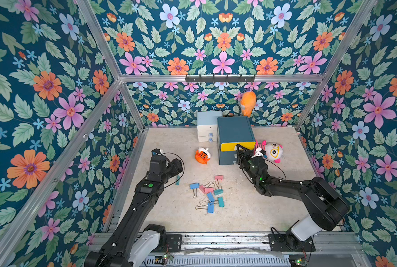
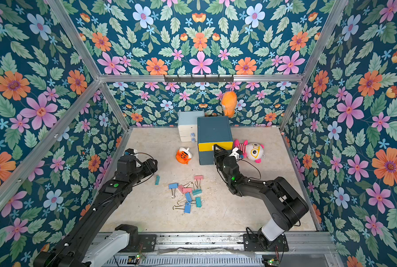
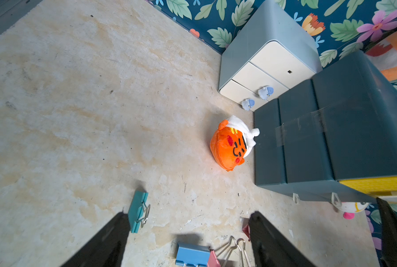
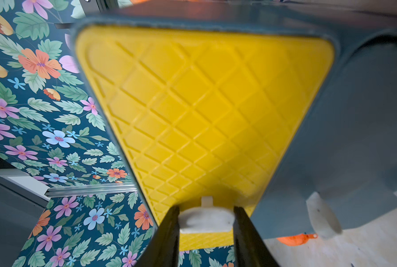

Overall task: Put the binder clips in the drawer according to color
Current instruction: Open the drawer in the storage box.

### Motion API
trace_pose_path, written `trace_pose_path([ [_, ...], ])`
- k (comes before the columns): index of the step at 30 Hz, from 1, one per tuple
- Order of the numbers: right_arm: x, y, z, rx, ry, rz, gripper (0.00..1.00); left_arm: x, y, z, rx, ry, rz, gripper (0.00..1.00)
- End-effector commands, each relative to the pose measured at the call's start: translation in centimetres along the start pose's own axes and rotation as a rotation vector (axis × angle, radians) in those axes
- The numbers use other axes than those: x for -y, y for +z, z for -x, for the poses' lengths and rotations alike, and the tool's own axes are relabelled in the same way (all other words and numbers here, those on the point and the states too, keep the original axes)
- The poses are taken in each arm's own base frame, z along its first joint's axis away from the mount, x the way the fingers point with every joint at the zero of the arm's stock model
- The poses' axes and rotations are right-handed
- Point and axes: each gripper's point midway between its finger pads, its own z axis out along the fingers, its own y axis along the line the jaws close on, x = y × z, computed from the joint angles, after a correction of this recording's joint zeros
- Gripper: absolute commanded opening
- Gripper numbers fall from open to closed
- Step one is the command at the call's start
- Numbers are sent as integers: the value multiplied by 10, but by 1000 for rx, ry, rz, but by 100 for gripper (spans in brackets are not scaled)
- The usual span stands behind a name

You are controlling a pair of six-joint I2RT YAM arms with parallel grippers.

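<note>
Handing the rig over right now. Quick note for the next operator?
Left gripper: open, empty, above the table by a lone teal clip.
Right gripper: jaws flank the white pull of the yellow drawer; firm grip unclear.
Clips: the rest piled mid-table.
Done: nothing picked up; yellow drawer looks shut.
Left: open drawers, sort every clip by color.

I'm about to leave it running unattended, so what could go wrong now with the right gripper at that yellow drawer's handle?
The right gripper flanks only the small white pull at its fingertips, so it may slip off when drawn back. The cabinet looks unanchored, so it might slide forward instead of the yellow drawer opening.
</note>
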Motion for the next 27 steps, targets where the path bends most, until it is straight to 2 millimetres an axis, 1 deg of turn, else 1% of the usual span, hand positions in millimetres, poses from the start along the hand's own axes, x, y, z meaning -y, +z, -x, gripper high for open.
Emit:
trace_pose_path([
  [1, -17, -5, 2, 18, 16, 60, 30, 1, 0, 1, 1, 7, -1, 86],
  [6, -15, -12, -1, 16, 17, 53, 29, 0, 1, -1, -2, 7, 2, 86],
  [10, -9, -21, -7, 5, 16, 28, 27, -1, 2, -1, -3, 5, 5, 86],
  [16, 7, -41, -11, -6, 11, -20, 26, -2, 3, -3, -9, 4, 6, 86],
  [27, 14, -77, -21, -40, -29, -89, 24, -4, 7, -9, -30, -2, 12, 86],
])
